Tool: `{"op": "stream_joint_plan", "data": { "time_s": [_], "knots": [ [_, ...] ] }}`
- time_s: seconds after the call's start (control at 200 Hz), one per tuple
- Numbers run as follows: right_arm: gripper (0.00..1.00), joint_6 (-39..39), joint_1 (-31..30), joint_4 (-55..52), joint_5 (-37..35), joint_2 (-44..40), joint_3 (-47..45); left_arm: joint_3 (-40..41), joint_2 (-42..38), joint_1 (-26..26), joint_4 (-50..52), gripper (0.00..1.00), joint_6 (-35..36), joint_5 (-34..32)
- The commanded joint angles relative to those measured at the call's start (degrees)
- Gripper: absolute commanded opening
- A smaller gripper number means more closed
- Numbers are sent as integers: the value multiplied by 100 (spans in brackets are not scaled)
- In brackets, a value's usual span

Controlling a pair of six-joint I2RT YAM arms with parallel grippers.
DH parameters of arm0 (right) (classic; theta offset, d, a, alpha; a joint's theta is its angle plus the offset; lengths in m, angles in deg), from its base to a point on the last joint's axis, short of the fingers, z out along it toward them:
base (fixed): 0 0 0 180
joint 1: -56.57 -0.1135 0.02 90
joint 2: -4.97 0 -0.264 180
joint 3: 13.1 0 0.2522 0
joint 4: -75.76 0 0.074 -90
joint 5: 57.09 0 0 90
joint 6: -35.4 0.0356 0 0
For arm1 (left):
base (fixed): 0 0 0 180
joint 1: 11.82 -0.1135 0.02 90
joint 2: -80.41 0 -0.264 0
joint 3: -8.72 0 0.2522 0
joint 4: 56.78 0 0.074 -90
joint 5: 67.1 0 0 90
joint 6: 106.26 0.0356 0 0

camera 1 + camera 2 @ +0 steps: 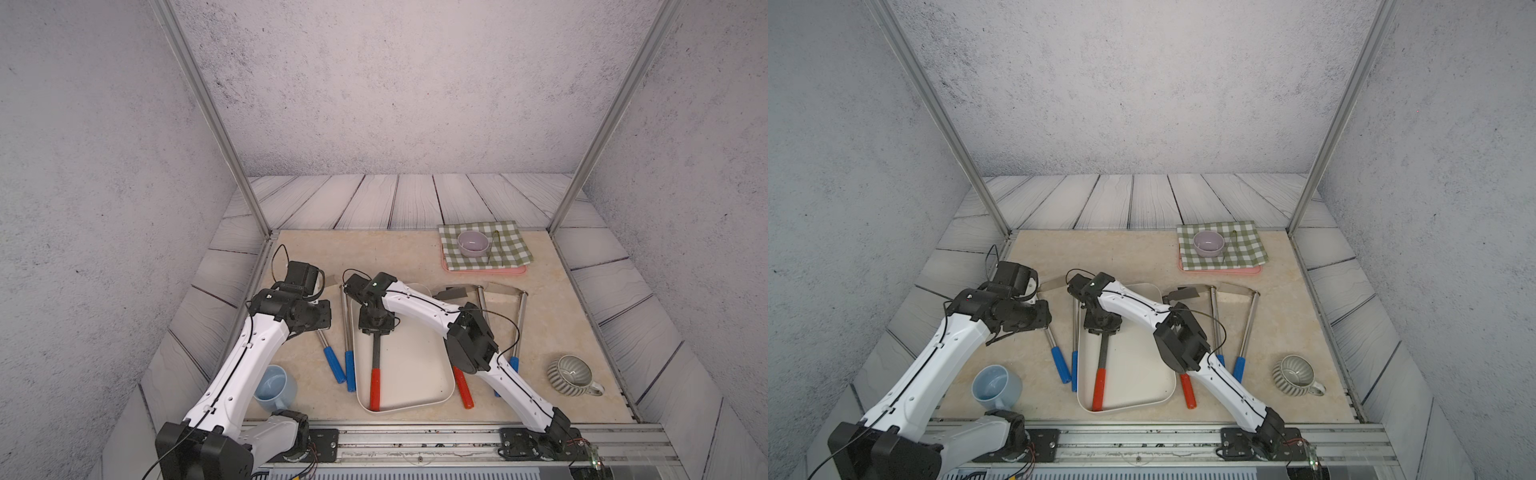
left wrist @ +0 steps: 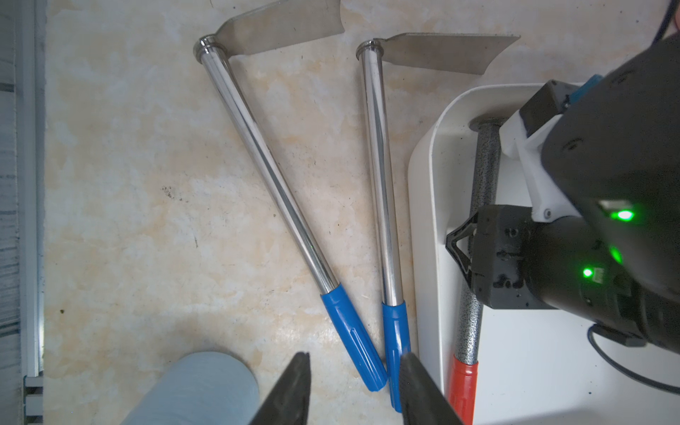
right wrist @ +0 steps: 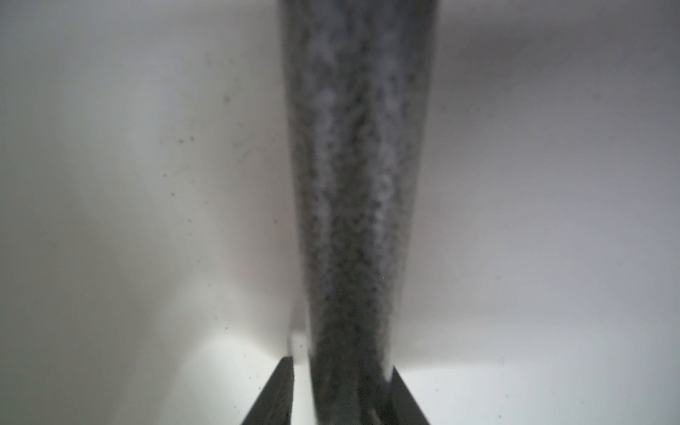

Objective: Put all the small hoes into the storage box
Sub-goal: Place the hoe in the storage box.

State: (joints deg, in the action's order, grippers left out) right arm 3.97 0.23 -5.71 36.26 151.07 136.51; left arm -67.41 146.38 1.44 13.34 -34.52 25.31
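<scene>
The small hoe (image 1: 376, 365) lay in the storage box (image 1: 415, 365), red grip toward 6 o'clock; right gripper (image 3: 340, 364) straddled its shaft, jaws loose; left gripper (image 2: 355, 355) gaped empty. Only withdrawal seemed left.

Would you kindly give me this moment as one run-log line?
small hoe: lying in storage box | right hand: open, astride its shaft | left hand: open, empty

The red-gripped, dark-shafted hoe (image 1: 376, 365) was laid lengthwise in the cream box (image 1: 415, 365), along its left wall.
</scene>
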Motion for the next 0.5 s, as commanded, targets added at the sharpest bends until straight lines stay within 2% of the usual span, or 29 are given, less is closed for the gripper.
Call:
{"op": "stream_joint_plan", "data": {
  "time_s": [0.0, 0.14, 0.495],
  "knots": [
    [39, 94, -6, 82, -36, -356, -88, 54, -66, -7, -8, 43, -28, 3],
    [47, 55, -2, 86, -145, -458, -170, 61, -69, 1, -5, 44, -29, -3],
    [50, -139, 0, -167, -585, -684, 26, 61, -83, -7, -25, 45, -54, 14]
  ]
}}
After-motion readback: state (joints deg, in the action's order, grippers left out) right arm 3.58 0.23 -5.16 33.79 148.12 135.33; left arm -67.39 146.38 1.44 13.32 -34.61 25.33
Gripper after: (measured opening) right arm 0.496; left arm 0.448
